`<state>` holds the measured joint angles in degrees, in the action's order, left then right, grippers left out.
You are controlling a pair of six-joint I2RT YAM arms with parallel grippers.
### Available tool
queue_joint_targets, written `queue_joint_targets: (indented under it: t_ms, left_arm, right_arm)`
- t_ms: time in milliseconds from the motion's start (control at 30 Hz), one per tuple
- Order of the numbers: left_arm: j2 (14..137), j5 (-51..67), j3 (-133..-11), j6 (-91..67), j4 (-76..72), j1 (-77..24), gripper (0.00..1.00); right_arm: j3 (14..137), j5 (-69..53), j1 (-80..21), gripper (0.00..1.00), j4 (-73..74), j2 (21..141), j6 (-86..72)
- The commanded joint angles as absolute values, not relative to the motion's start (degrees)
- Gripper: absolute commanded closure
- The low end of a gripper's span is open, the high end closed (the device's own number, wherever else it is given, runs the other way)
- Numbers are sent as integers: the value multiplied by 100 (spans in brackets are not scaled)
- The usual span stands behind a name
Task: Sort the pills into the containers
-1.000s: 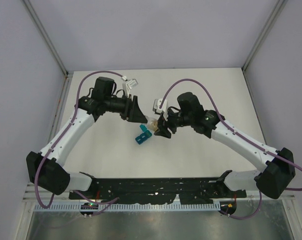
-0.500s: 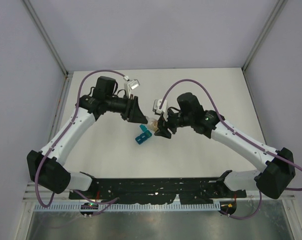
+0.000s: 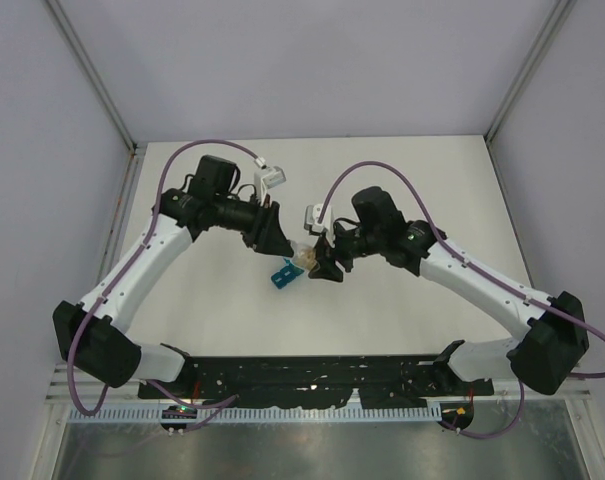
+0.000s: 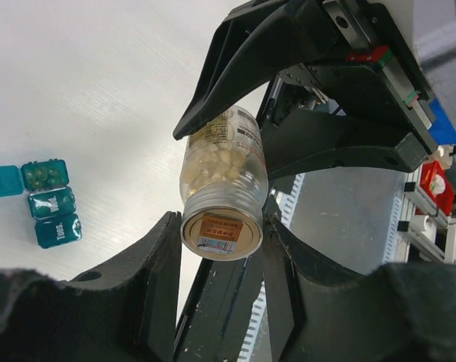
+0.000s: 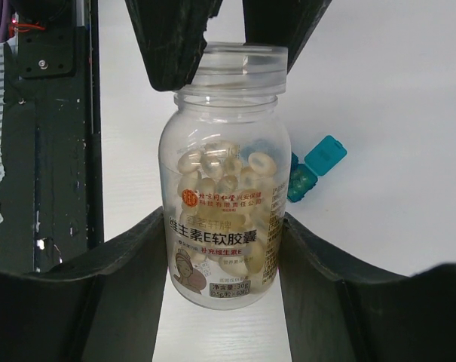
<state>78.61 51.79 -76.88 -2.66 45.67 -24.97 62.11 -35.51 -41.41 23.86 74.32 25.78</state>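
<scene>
Grip is shared: your left gripper pinches the cap, right gripper clamps the bottle of pills, axis running between them.

A white worktop sits boxed by pale grey walls, a metal ledge at 6 o'clock.

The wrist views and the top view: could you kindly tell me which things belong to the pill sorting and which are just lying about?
Job in hand:
pills in the clear bottle
teal containers, one lid open
left end effector and right end effector, both gripping the bottle

Not part of it:
table
black rail at the near edge
</scene>
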Motion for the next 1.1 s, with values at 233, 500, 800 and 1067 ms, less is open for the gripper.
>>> queue_joint_targets:
  t_ms: [233, 500, 800, 1067]
  left_arm:
    - [7585, 4746, -7849, 878, 4860, -2689, 100]
    - [7374, 4579, -7656, 1510, 4878, -2883, 100]
    - [6987, 4430, -7488, 2846, 5096, -3137, 100]
    - [7067, 4333, -7542, 2936, 5169, -3252, 100]
  right_arm:
    - [6530, -4403, -4157, 95, 2812, 7725, 2821]
    - [6636, -4789, -4087, 94, 2988, 7849, 2848]
    - [6855, -5273, -4052, 94, 3445, 8147, 3050]
    - [6917, -5370, -4052, 94, 3489, 8200, 3059]
